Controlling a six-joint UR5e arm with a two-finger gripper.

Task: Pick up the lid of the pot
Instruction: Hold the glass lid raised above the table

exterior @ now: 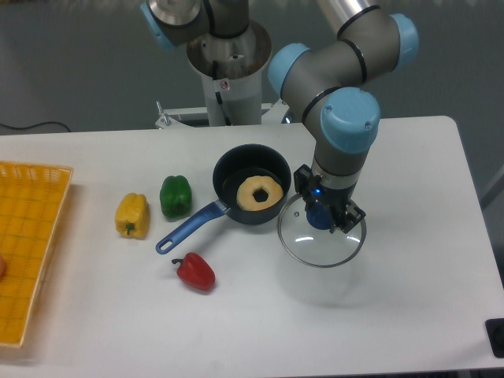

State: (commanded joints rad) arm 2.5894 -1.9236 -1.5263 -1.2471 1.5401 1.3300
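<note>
The glass pot lid point(309, 246) with a metal rim and a blue knob point(316, 215) hangs just right of the dark blue pot point(230, 168). My gripper point(323, 216) points straight down and is shut on the knob. A faint shadow on the white table below the lid shows it is off the surface. The lid's left edge lies close to the pot's rim. Inside the pot lies a pale ring-shaped piece point(259, 193).
The pot's blue handle point(189, 228) points toward the front left. A green pepper point(175, 194), a yellow pepper point(132, 214) and a red pepper point(195, 272) lie left of the pot. A yellow basket point(24, 244) stands at the left table edge.
</note>
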